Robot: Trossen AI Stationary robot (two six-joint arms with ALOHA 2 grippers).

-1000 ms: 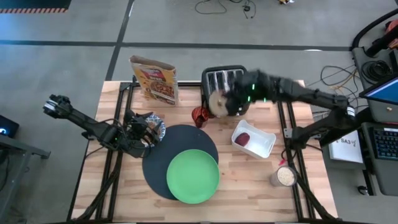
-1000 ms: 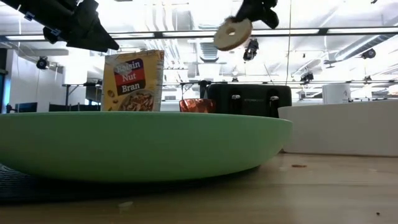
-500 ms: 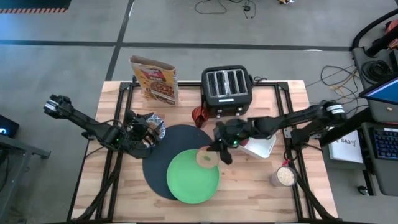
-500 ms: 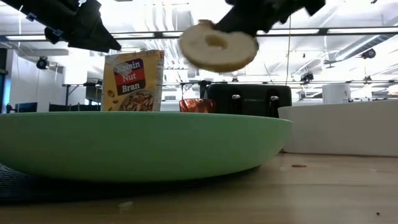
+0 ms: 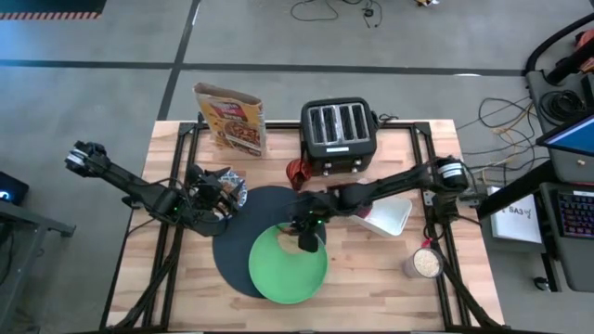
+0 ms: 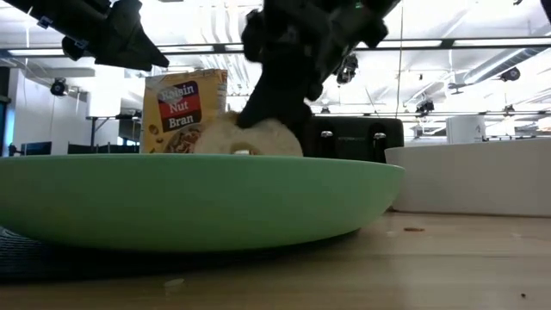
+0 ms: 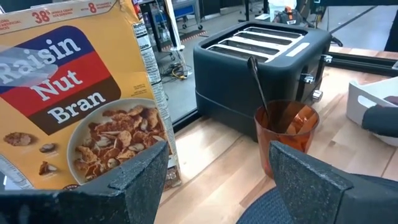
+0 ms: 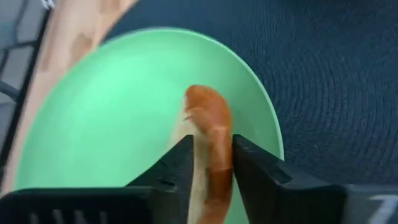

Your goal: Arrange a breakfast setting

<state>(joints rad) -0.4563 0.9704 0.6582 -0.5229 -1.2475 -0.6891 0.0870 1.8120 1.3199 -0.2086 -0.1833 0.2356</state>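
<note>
We are seeing even, bright overhead light from ceiling strips glowing white in the low view. The lime-green plate [image 6: 198, 202] is looming soft and out of focus there, while the cereal box [image 7: 74, 99] is showing crisp in the left wrist view. The bagel [image 8: 208, 143] is blurring in the right wrist view. Shadows are staying faint on the table [image 5: 371, 278].

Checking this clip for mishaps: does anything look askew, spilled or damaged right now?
Nothing spilled or damaged. The bagel stands on edge between the right gripper fingers over the green plate, not yet flat.
</note>
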